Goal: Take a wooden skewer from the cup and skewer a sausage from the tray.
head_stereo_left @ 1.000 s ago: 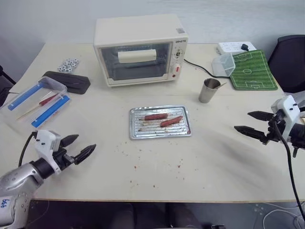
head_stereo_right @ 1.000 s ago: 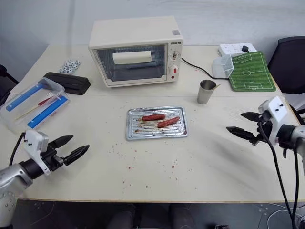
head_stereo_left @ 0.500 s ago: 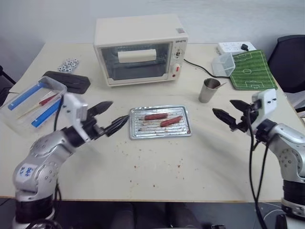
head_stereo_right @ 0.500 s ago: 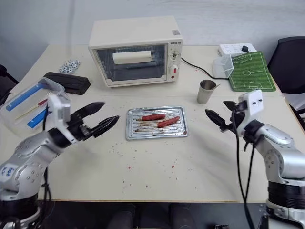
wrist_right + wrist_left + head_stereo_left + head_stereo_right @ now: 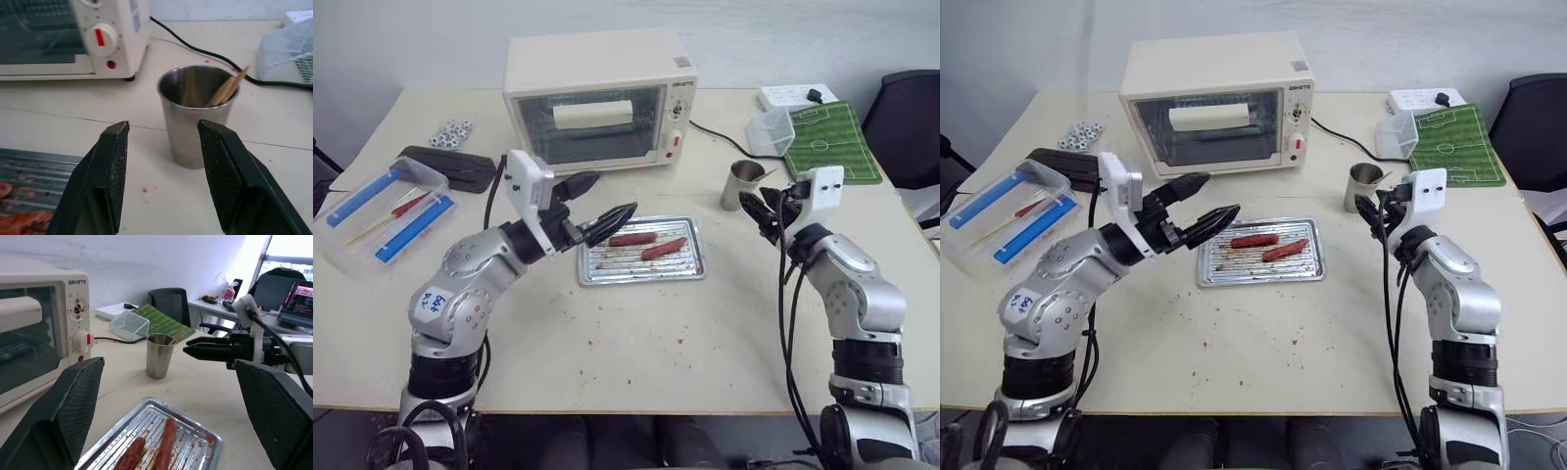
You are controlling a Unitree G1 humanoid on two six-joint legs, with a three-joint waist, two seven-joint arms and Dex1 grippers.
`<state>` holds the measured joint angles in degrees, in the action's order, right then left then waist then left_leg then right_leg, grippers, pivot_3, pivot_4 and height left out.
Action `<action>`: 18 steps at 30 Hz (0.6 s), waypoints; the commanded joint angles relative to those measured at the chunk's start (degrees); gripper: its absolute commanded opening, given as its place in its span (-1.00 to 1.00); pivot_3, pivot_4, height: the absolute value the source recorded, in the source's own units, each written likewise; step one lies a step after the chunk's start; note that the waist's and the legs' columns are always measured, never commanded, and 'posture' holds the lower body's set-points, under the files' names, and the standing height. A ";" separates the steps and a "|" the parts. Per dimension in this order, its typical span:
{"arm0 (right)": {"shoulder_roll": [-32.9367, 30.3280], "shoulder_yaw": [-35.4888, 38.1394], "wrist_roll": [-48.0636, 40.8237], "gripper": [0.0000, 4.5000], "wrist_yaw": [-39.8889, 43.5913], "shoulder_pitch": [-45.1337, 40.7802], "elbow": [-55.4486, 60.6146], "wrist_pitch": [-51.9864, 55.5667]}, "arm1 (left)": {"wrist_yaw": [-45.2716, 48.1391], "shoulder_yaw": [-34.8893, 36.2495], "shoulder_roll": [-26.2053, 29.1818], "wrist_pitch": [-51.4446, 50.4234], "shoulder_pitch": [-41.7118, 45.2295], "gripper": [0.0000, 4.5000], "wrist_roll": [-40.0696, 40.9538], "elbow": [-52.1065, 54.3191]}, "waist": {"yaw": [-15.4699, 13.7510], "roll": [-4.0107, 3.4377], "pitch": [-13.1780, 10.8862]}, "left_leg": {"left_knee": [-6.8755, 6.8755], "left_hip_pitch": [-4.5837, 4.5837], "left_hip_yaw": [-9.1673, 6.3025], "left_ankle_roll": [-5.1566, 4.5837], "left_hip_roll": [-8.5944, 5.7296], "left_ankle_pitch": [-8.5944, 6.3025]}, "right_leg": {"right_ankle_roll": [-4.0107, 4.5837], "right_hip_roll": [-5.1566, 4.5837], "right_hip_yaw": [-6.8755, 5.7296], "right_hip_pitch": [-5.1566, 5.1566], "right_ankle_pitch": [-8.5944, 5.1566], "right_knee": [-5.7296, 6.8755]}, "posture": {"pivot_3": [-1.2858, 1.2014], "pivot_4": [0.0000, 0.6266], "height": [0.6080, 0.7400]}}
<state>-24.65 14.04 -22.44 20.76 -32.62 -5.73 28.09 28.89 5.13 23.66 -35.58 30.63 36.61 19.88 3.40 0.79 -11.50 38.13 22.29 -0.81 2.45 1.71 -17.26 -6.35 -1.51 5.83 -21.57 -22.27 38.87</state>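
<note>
Swinging in from counter edges since a sec ago: left gripper now hovering over tray w/ sausage, fingers wide apart, empty. Closing on cup further back w/ right gripper, fingers narrowing but still apart, empty. Skewer still leaning in cup; looking like pick-up approach.

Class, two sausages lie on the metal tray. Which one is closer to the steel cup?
The lighter reddish-orange sausage, lying at a slant on the tray, on the side toward the cup. The darker sausage lies nearer the toaster oven.
</note>
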 commanded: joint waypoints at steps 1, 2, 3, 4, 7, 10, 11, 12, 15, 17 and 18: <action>-0.37 1.69 1.20 0.01 -0.51 -2.92 -3.90 -4.74 | 0.06 0.25 -0.07 1.11 0.68 1.00 -0.34 1.14 | 0.06 0.00 0.00 | 0.00 0.00 0.01 0.01 0.01 0.01 | 0.00 0.00 0.00 0.00 0.00 0.00 | 0.03 -0.52 1.00; -0.44 1.46 1.49 0.01 -0.22 -3.61 -5.04 -5.52 | 0.08 0.23 -0.07 1.07 0.61 1.00 -0.33 1.24 | 0.08 0.00 0.00 | 0.00 0.00 0.01 0.03 0.01 0.02 | 0.00 0.00 0.01 -0.01 0.00 0.00 | 0.03 -0.52 1.00; -0.50 1.30 1.68 0.01 -0.07 -4.28 -6.11 -6.07 | 0.08 0.18 -0.06 1.04 0.42 1.00 -0.35 1.46 | 0.11 0.00 0.00 | 0.00 0.00 0.01 0.04 0.02 0.03 | 0.00 0.00 0.01 -0.01 0.00 -0.01 | 0.03 -0.52 1.00; -0.55 1.18 1.82 0.01 0.08 -4.72 -6.87 -6.63 | 0.08 0.15 -0.04 0.98 0.18 1.00 -0.34 1.69 | 0.12 0.00 0.00 | 0.00 0.00 0.03 0.05 0.01 0.03 | 0.00 0.00 0.02 -0.01 0.00 0.00 | 0.03 -0.52 1.00; -0.61 0.98 2.19 0.01 0.46 -5.76 -8.34 -7.97 | 0.00 0.15 0.10 0.81 -0.59 1.00 -0.35 2.39 | 0.09 0.00 0.00 | 0.01 0.00 0.02 0.06 0.02 0.04 | 0.00 -0.01 0.01 -0.01 0.00 0.00 | 0.03 -0.52 1.00; -0.34 0.97 2.14 0.01 0.43 -6.64 -8.93 -8.47 | -0.13 0.27 0.20 0.80 -1.05 1.00 -0.45 2.57 | 0.04 0.00 0.00 | 0.01 0.00 0.02 0.06 0.02 0.04 | 0.00 -0.02 0.01 -0.01 0.00 -0.01 | 0.03 -0.52 1.00; -0.18 0.87 2.09 0.01 0.40 -6.85 -8.83 -8.45 | -0.16 0.30 0.21 0.82 -1.17 1.00 -0.48 2.60 | 0.03 0.00 0.00 | 0.01 0.01 0.01 0.06 0.02 0.04 | 0.00 -0.01 0.01 -0.01 0.00 -0.01 | 0.03 -0.52 1.00; -0.01 0.69 2.06 0.01 0.41 -6.97 -8.62 -8.40 | -0.14 0.34 0.23 0.85 -1.24 1.00 -0.49 2.60 | 0.03 0.00 0.00 | 0.01 0.01 0.02 0.06 0.02 0.04 | 0.00 -0.02 0.01 -0.01 0.00 -0.01 | 0.03 -0.52 1.00; 0.40 0.40 1.86 0.01 0.33 -7.02 -7.82 -7.92 | -0.09 0.42 0.26 0.95 -1.15 1.00 -0.57 2.43 | 0.07 0.00 0.00 | 0.01 0.01 0.02 0.06 0.02 0.04 | 0.00 -0.01 0.01 -0.01 0.00 0.00 | 0.03 -0.52 1.00; 0.68 0.29 1.75 0.01 0.12 -6.92 -7.00 -7.54 | -0.12 0.51 0.20 1.07 -0.91 1.00 -0.70 2.09 | 0.07 0.00 0.00 | 0.01 0.01 0.02 0.06 0.02 0.04 | 0.00 -0.01 0.01 -0.01 0.00 0.00 | 0.03 -0.52 1.00; 0.79 0.30 1.68 0.01 0.01 -6.89 -6.68 -7.37 | -0.10 0.52 0.18 1.13 -0.82 1.00 -0.78 1.96 | 0.06 0.00 0.00 | 0.01 0.01 0.02 0.07 0.02 0.04 | 0.00 -0.01 0.01 -0.01 0.00 0.00 | 0.03 -0.52 1.00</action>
<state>-23.82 13.96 -20.29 20.92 -38.13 -15.62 21.29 28.83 5.09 23.65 -35.59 29.14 35.94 19.93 3.46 0.79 -11.50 38.14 22.30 -0.79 2.51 1.73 -17.22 -6.35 -1.52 5.84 -21.58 -22.27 38.87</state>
